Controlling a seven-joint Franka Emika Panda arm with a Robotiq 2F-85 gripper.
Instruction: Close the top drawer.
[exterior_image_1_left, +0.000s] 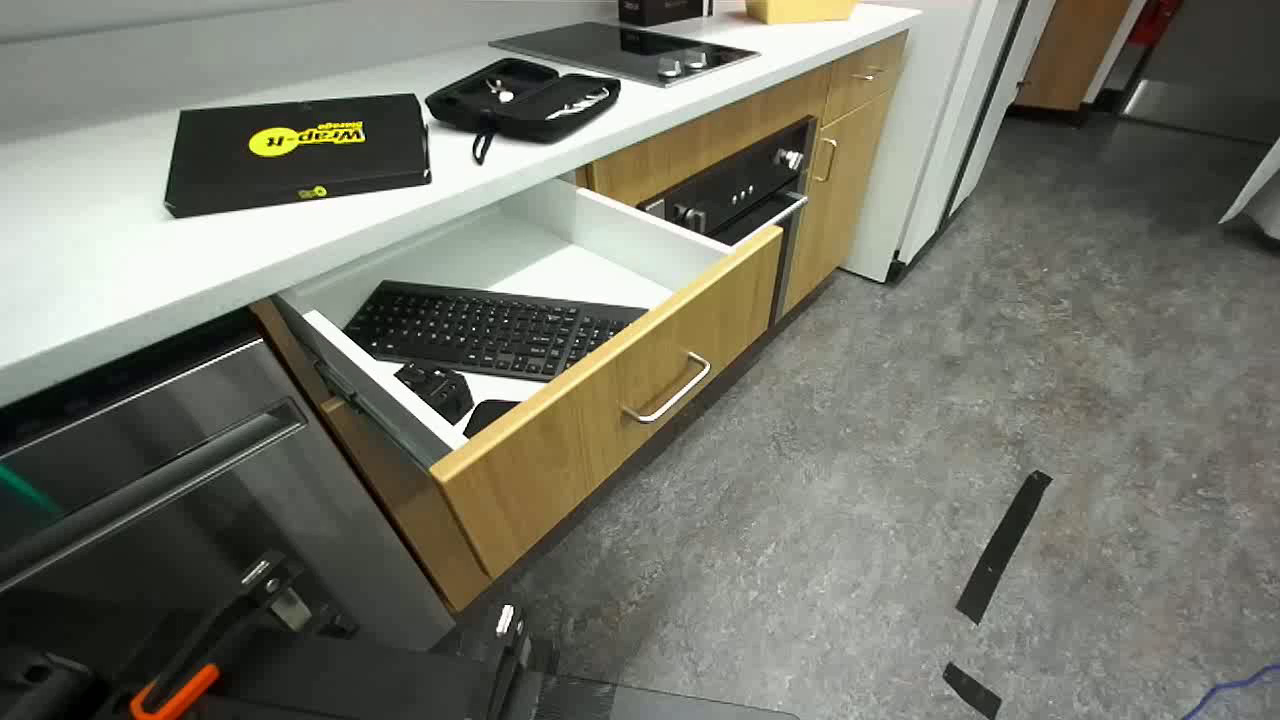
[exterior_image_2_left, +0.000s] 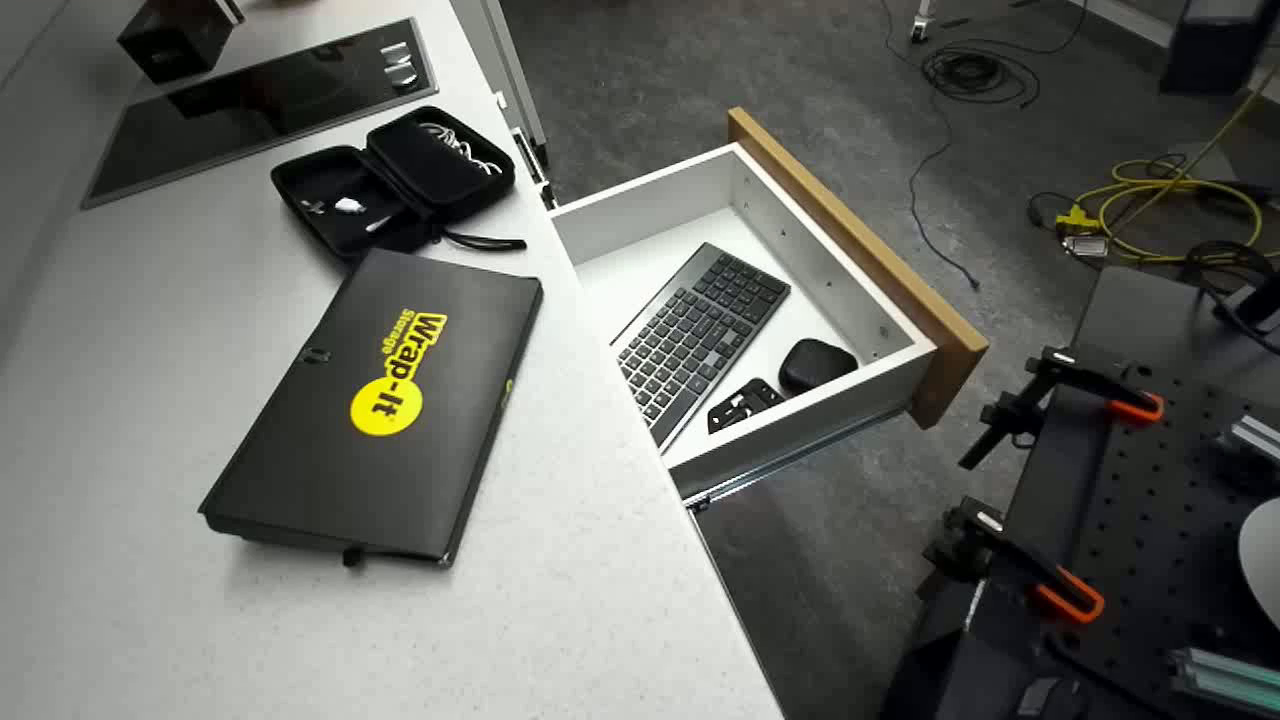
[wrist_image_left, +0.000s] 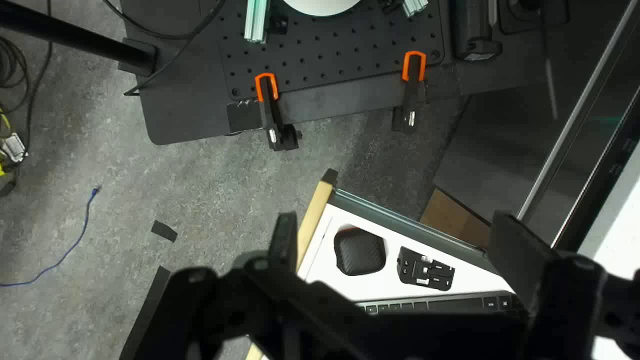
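Left to right in an exterior view: a stainless steel appliance (exterior_image_1_left: 330, 500), cut off at the left edge and partly screened by an orange-handled clamp (exterior_image_1_left: 178, 692); above it, on the white table (exterior_image_1_left: 90, 270), a flat black box (exterior_image_1_left: 300, 165), its yellow label (exterior_image_1_left: 272, 142) upside down, then an unzipped black case (exterior_image_1_left: 525, 100) with pale contents (exterior_image_1_left: 503, 96) too small to identify. At centre, beneath the table's edge, the top drawer (exterior_image_1_left: 590, 430) stands well open. Its light-oak face (exterior_image_1_left: 555, 465) points toward the lower right; the long axis runs from lower left to upper right, parallel to the silver bar handle (exterior_image_1_left: 678, 396). Inside lie a small black object (exterior_image_1_left: 437, 390) of uncertain kind, a black keyboard (exterior_image_1_left: 480, 325) set aslant, its right end hidden by the face, and a rounded black pouch (exterior_image_1_left: 490, 413), seen only in part. Farther right, the oven (exterior_image_1_left: 735, 175) is partly covered by the drawer. In an exterior view, where the metal runner (exterior_image_2_left: 800, 458) shows along the near side, the face's long axis slopes from upper left to lower right, and the table conceals the drawer's rear and one end of the keyboard. In the wrist view, the dark, blurred fingers (wrist_image_left: 285, 240) stand wide apart, the drawer's white interior (wrist_image_left: 350, 289) visible between them; one appears just beside the face, though contact cannot be told. Their linkage (wrist_image_left: 410, 335) covers much of the keyboard.
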